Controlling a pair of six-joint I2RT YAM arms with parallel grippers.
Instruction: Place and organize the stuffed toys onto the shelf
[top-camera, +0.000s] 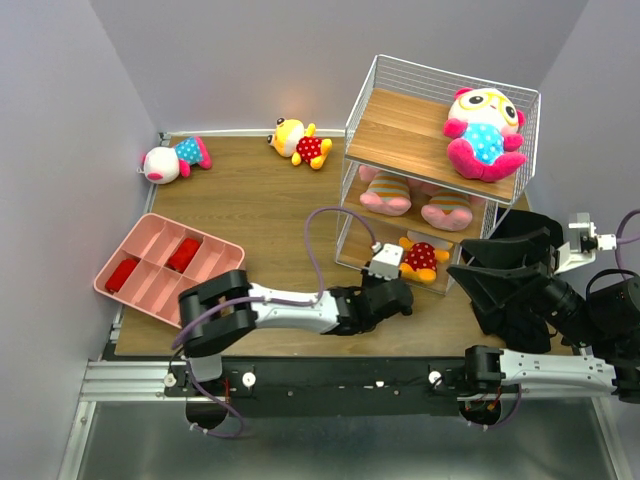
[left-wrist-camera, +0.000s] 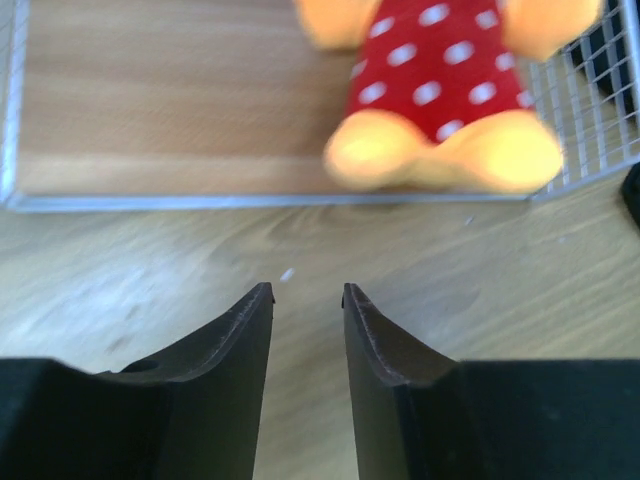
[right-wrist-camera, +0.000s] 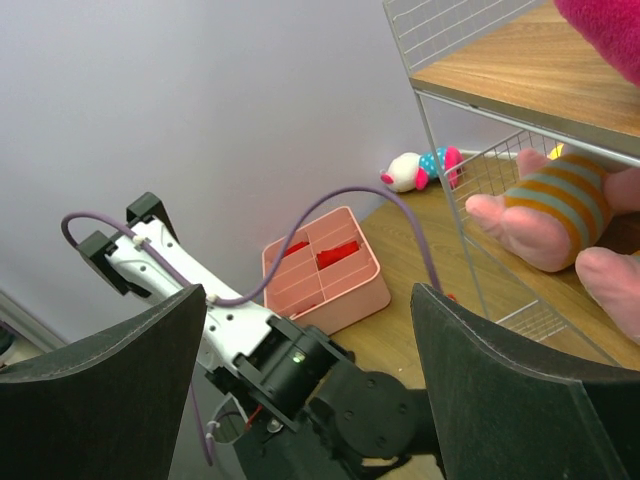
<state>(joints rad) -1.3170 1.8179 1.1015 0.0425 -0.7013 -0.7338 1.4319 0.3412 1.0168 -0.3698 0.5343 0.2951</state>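
Pink divided tray (top-camera: 150, 285): near left part of the wooden table (top-camera: 265, 215); red items (top-camera: 185, 253) lie in two of its compartments.
Table white-faced toy (top-camera: 172, 159): far left corner of the table, lying on its side, well apart from the shelf.
Table yellow toy (top-camera: 300, 142): far edge of the table, lying down, near the shelf's left side but not on it.
Left gripper (left-wrist-camera: 307, 290): low over the table just before the bottom tier; its fingers stand a narrow gap apart with nothing between them.
Shelf (top-camera: 400, 130): three stepped wooden boards in a white wire frame, far right part of the table.
Top-tier white-faced toy (top-camera: 485, 130): seated upright at the right end of the top board.
Left pig (top-camera: 385, 192) and right pig (top-camera: 450, 210): side by side on the middle board, feet toward the front.
Shelved yellow toy (top-camera: 422, 258): bottom board, lying at its front edge, red dotted outfit up.
Right gripper (right-wrist-camera: 310, 300): raised near the shelf's front right corner; fingers spread wide, holding nothing.
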